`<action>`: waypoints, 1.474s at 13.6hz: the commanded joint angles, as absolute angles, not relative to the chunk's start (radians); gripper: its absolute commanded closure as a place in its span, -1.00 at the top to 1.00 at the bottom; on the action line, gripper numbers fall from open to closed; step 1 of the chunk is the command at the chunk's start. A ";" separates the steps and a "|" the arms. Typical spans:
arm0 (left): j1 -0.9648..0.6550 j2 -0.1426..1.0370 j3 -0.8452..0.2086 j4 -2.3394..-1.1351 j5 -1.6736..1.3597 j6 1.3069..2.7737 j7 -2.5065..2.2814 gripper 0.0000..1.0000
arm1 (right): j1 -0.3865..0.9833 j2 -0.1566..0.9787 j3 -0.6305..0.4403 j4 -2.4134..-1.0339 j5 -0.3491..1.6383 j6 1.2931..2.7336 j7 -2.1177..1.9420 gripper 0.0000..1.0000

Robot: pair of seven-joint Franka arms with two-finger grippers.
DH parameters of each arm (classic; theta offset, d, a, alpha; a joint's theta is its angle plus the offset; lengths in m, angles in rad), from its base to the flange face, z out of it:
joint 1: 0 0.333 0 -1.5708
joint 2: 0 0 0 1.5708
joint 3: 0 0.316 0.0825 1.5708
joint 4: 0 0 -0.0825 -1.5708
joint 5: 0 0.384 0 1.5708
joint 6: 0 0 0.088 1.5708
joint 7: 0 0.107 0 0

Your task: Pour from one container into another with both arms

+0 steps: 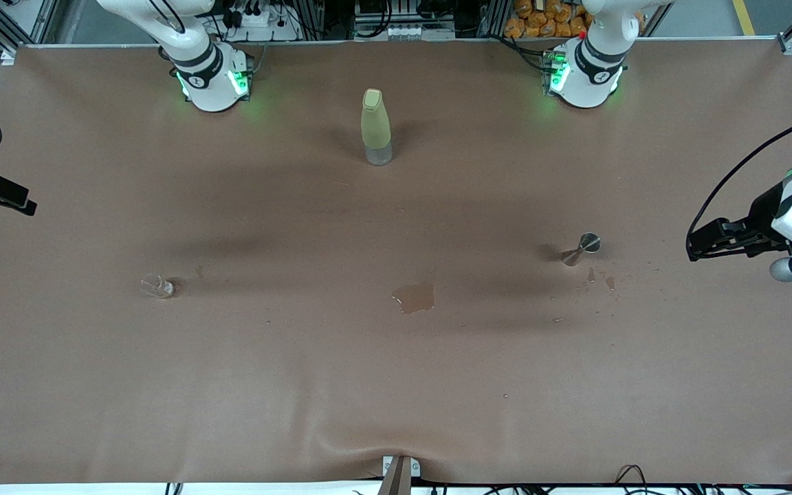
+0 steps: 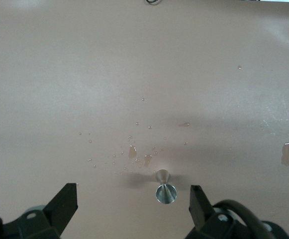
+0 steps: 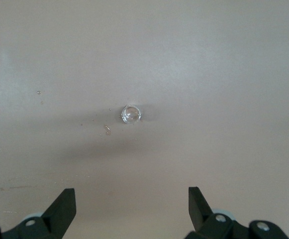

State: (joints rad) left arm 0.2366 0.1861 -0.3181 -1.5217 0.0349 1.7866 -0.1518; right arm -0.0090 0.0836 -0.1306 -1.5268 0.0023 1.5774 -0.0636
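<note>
A small metal jigger (image 1: 580, 249) stands on the brown table toward the left arm's end; the left wrist view shows it as jigger (image 2: 165, 189), seen from above. My left gripper (image 1: 693, 247) hovers open over the table beside it, with nothing between its fingers (image 2: 67, 200). A small clear glass (image 1: 157, 285) stands toward the right arm's end, and it shows in the right wrist view as glass (image 3: 131, 114). My right gripper (image 1: 28, 205) hangs open and empty over that end of the table, its fingertips (image 3: 64, 201) well apart.
A tall pale-green bottle (image 1: 376, 127) with a cap stands upright between the two arm bases. A puddle (image 1: 414, 298) lies mid-table, nearer the front camera. Droplets (image 1: 602, 280) speckle the cloth by the jigger. The table's brown cover (image 1: 300, 385) is wrinkled at its front edge.
</note>
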 commanded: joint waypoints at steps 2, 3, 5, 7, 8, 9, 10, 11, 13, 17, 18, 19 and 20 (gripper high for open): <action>0.244 0.193 -0.328 -1.503 0.028 1.782 -0.140 1.00 | -0.009 0.075 -0.127 -1.545 -0.011 1.597 -0.048 1.00; 0.244 0.192 -0.328 -1.503 0.028 1.782 -0.140 1.00 | -0.012 0.074 -0.129 -1.551 -0.011 1.629 -0.058 1.00; 0.242 0.192 -0.328 -1.503 0.026 1.782 -0.138 1.00 | -0.011 0.074 -0.129 -1.552 -0.011 1.637 -0.061 1.00; 0.242 0.192 -0.328 -1.503 0.026 1.782 -0.123 1.00 | -0.012 0.074 -0.129 -1.551 -0.011 1.632 -0.066 1.00; 0.244 0.192 -0.328 -1.503 0.026 1.782 -0.104 1.00 | -0.014 0.077 -0.129 -1.546 -0.006 1.631 -0.066 1.00; 0.244 0.192 -0.328 -1.503 0.020 1.782 -0.078 1.00 | -0.014 0.081 -0.129 -1.540 -0.014 1.634 -0.075 1.00; 0.251 0.192 -0.328 -1.503 0.012 1.784 -0.046 1.00 | -0.020 0.087 -0.130 -1.522 -0.009 1.637 -0.104 1.00; 0.256 0.192 -0.328 -1.503 0.006 1.784 -0.016 1.00 | -0.029 0.100 -0.132 -1.510 0.000 1.638 -0.156 1.00; 0.261 0.192 -0.327 -1.503 0.000 1.787 0.044 1.00 | -0.040 0.100 -0.132 -1.514 0.027 1.640 -0.245 1.00; 0.274 0.192 -0.318 -1.505 -0.015 1.790 0.254 1.00 | -0.084 0.136 -0.132 -1.516 0.113 1.647 -0.440 1.00; 0.294 0.192 -0.318 -1.505 -0.049 1.790 0.309 1.00 | -0.086 0.153 -0.132 -1.516 0.136 1.644 -0.465 1.00; 0.308 0.193 -0.318 -1.505 -0.096 1.790 0.381 1.00 | -0.083 0.163 -0.132 -1.516 0.140 1.643 -0.497 1.00; 0.320 0.195 -0.316 -1.505 -0.136 1.790 0.464 1.00 | -0.086 0.175 -0.132 -1.517 0.143 1.647 -0.532 1.00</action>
State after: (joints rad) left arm 0.2904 0.1864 -0.3134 -1.5195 -0.0704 1.7869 0.3351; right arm -0.0743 0.1407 -0.1381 -1.5366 0.1174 1.6466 -0.4666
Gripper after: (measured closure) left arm 0.000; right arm 0.000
